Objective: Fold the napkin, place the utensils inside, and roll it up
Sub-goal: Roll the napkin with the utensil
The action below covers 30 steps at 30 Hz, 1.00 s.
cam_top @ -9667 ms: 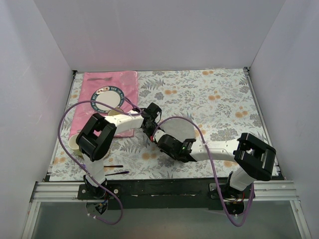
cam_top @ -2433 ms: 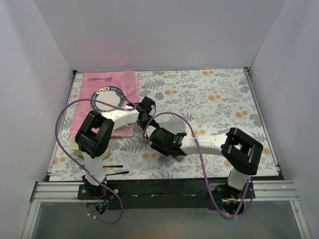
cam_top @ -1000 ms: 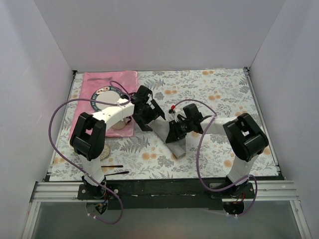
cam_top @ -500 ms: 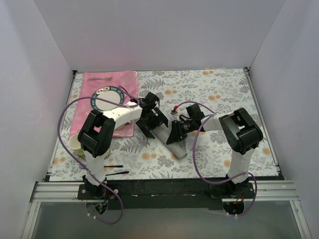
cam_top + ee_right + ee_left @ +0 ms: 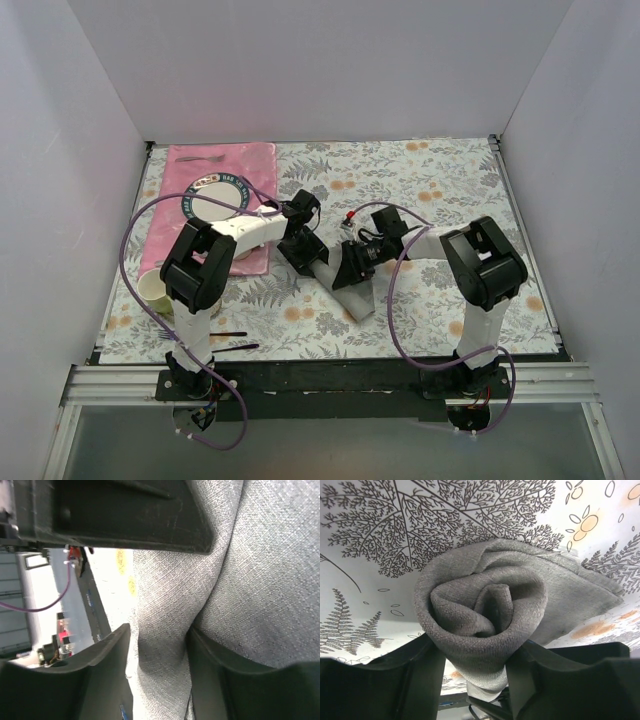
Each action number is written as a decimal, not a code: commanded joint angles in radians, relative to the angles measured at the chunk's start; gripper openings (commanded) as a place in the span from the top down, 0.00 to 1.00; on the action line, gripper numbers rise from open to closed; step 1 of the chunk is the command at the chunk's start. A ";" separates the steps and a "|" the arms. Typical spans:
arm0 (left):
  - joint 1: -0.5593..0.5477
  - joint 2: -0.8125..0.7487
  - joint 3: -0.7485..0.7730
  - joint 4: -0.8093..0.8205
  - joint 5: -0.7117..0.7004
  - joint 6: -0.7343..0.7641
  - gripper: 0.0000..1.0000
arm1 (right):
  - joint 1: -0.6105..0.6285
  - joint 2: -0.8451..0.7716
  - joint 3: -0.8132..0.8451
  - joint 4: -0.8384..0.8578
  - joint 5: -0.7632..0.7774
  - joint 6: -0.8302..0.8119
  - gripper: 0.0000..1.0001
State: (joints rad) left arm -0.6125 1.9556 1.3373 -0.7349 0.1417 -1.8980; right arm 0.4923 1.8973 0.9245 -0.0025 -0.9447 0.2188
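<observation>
The grey napkin (image 5: 345, 280) lies rolled into a slanted tube at the table's middle. In the left wrist view its spiral end (image 5: 480, 612) faces the camera. My left gripper (image 5: 306, 247) (image 5: 475, 680) is at the roll's upper left end, with its fingers (image 5: 415, 680) pressed on both sides of the roll. My right gripper (image 5: 353, 262) (image 5: 160, 680) is at the roll's middle, half open round a fold of the cloth (image 5: 170, 630). The utensils are in view; no orange-tan piece shows.
A pink placemat (image 5: 255, 165) at the back left holds a plate (image 5: 215, 200). A cup (image 5: 152, 290) stands by the left arm. Two thin black utensils (image 5: 230, 341) lie near the front left edge. White walls enclose the table.
The napkin still lies as a roll at the middle. In the last half second the left gripper closed in on the roll's end; the right gripper moved and began to open.
</observation>
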 commanded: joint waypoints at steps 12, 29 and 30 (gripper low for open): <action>0.011 -0.009 0.008 -0.008 0.016 0.054 0.64 | 0.322 -0.340 0.201 -0.515 1.114 -0.196 0.24; 0.034 -0.018 -0.021 0.002 0.064 0.042 0.64 | 0.638 -0.179 0.128 -0.358 1.512 -0.188 0.18; 0.034 -0.017 -0.020 0.003 0.065 0.040 0.64 | 0.638 -0.167 0.122 -0.350 1.515 -0.187 0.20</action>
State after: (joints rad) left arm -0.5854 1.9564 1.3228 -0.7284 0.1978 -1.8515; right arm 1.1259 1.7096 1.0668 -0.4236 0.4976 0.0231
